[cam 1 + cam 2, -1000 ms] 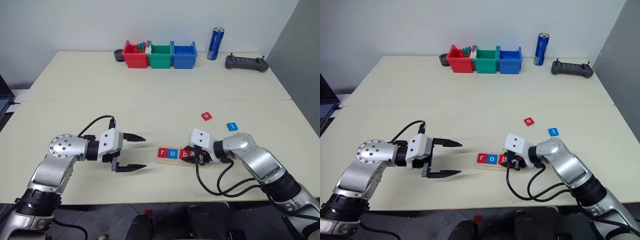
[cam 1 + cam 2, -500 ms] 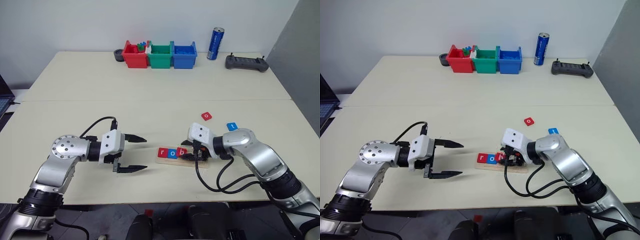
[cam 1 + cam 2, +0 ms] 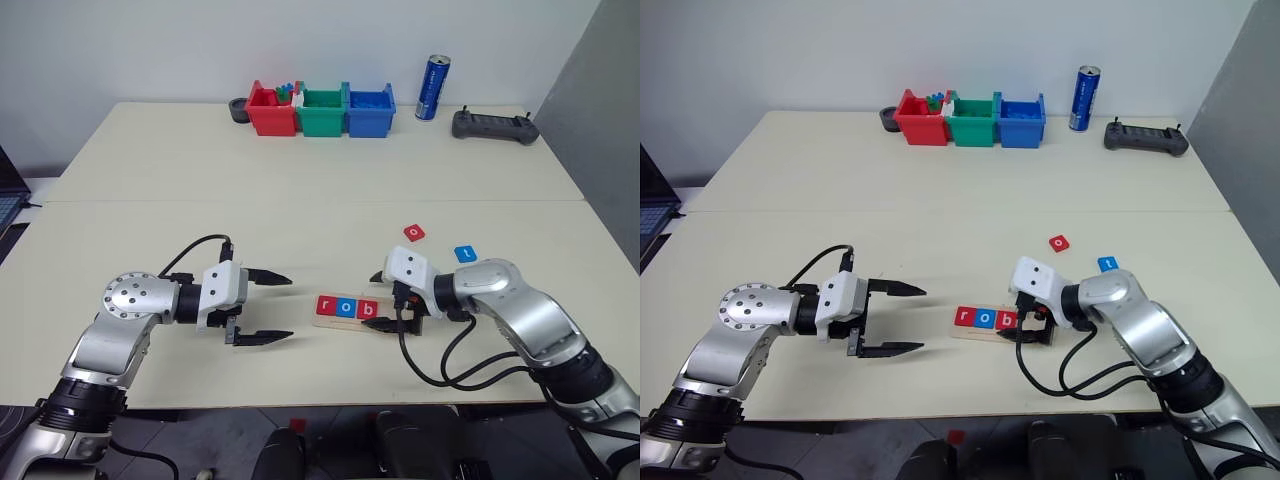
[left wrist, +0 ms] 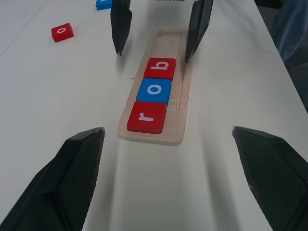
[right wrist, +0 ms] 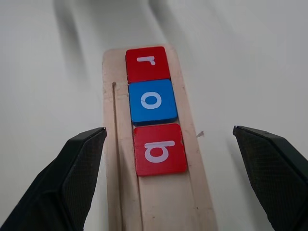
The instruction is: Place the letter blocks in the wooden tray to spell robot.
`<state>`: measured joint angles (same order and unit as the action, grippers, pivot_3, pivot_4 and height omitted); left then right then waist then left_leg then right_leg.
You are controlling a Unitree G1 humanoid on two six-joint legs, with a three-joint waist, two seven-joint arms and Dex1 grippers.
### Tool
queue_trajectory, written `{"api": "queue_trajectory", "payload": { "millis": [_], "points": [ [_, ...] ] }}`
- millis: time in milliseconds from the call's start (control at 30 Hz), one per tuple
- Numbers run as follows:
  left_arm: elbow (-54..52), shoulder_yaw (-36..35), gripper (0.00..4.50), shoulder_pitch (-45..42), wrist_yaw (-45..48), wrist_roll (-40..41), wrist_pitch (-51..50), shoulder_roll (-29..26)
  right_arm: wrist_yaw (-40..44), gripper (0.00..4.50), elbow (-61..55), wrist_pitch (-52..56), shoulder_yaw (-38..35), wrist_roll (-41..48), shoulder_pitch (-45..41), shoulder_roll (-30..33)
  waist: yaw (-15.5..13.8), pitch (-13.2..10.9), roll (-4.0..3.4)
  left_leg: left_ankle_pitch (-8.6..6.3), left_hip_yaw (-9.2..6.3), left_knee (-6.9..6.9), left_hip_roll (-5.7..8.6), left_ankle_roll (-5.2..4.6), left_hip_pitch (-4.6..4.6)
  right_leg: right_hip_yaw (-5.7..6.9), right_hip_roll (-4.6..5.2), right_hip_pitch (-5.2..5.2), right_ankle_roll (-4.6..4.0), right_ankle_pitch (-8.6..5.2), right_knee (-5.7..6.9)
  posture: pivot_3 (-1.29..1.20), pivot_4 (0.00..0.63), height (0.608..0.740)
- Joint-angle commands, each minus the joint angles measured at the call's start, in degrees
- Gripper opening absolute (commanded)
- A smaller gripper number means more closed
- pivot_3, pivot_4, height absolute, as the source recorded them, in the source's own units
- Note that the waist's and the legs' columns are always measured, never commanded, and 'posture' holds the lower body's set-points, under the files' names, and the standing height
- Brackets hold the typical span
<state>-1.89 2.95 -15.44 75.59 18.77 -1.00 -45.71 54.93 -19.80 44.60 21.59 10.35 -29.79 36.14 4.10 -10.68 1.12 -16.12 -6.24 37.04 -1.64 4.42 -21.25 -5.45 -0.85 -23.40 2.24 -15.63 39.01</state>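
Wooden tray (image 3: 358,311) on bench (image 3: 300,200), holding red r tile (image 4: 147,117), blue o tile (image 4: 154,91), red b tile (image 4: 160,68) in row from its left end; right part bare. Right gripper (image 3: 381,300) over tray's right part, jaws wide, straddling tray, holding nothing. Left gripper (image 3: 278,307) near tray's left end, apart, jaws wide, empty. Loose red o tile (image 3: 414,233) and blue t tile (image 3: 465,254) on bench beyond right gripper.

Open worktop (image 3: 300,190) lay left of the wooden tray (image 3: 352,321); the right end effector (image 3: 382,300), jaws spread, straddled its empty right end.
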Motion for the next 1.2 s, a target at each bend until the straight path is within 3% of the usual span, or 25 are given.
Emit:
{"api": "queue_trajectory", "payload": {
  "millis": [33, 167, 400, 433, 1200],
  "points": [
    [-0.5, -0.5, 4.50, 0.0, -0.3, -0.1, 0.7, -0.1, -0.2, 4.12, -4.2, 0.8, -2.3, 1.3, 1.6, 1.8, 0.0, 0.0, 0.00, 0.00, 0.00, 0.00, 0.00, 0.00, 0.00, 0.00, 0.00, 0.00, 0.00, 0.00, 0.00, 0.00, 0.150, 0.740],
    [-0.4, -0.5, 4.50, 0.0, -0.5, -0.3, 0.7, -0.1, -1.1, 2.89, -3.0, -1.3, -0.7, -1.3, 2.8, 3.4, 0.0, 0.0, 0.00, 0.00, 0.01, 0.00, 0.00, 0.00, 0.01, -0.01, 0.00, 0.00, 0.01, -0.01, 0.00, 0.00, 0.150, 0.740],
    [-0.3, -0.7, 4.50, 0.0, -0.8, -0.7, 0.9, -0.1, -1.0, 0.23, 0.4, -4.4, 1.2, -4.0, 2.3, 3.6, 0.0, 0.0, 0.00, 0.00, 0.02, -0.01, 0.00, 0.00, 0.02, -0.01, -0.01, 0.00, 0.01, -0.01, 0.00, 0.00, 0.150, 0.740],
    [-0.4, -0.7, 4.50, 0.0, -0.8, -0.7, 0.9, -0.1, -0.8, 0.06, 0.7, -4.7, 1.4, -4.1, 2.3, 3.7, 0.0, 0.0, 0.00, 0.00, 0.02, -0.01, 0.00, 0.00, 0.02, -0.01, -0.01, 0.00, 0.01, -0.01, 0.00, 0.00, 0.150, 0.740],
    [-1.3, -1.4, 4.50, 0.9, -1.8, -1.0, 0.9, -0.8, 0.3, 0.06, 7.6, -9.2, 5.3, -8.0, -1.6, -1.9, 0.2, 0.0, 0.00, 0.00, 0.02, -0.01, -0.01, 0.00, 0.05, -0.02, -0.01, 0.00, 0.00, 0.00, 0.02, 0.00, 0.150, 0.740]
  ]
}}
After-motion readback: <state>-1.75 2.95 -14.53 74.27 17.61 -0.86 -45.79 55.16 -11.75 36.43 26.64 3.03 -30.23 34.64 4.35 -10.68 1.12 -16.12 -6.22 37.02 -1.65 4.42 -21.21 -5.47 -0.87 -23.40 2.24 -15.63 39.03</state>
